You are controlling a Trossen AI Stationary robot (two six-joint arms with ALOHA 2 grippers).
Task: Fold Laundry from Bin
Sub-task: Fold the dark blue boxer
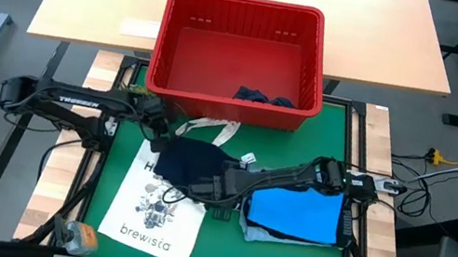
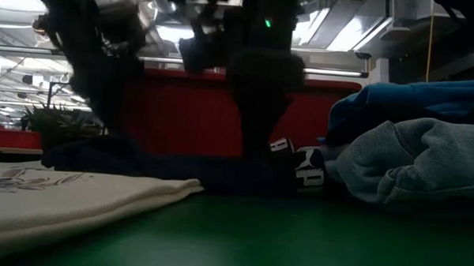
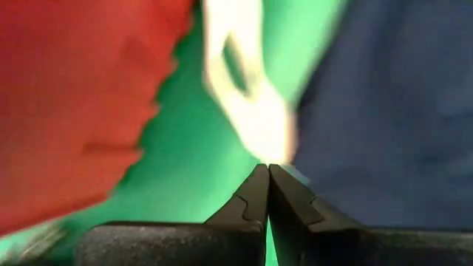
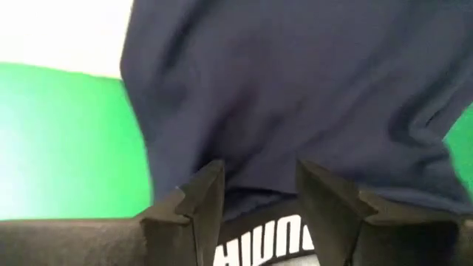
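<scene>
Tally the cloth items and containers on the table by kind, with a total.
Garments on the mat: 3, namely dark navy garment, bright blue garment, light denim shirt
Garments in the bin: 1, dark garment
Tote bag: 1
Red bin: 1
Total: 6

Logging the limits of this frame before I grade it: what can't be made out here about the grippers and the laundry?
- Left gripper: shut, but the left wrist view is too blurred to show whether cloth is pinched; the high view is too small.
- Right gripper: fingers apart over the navy garment; its own fingers hide any contact.
- Dark clothes in the bin: partly hidden by its near wall.
- Low view: arms block the garment's edges.
</scene>
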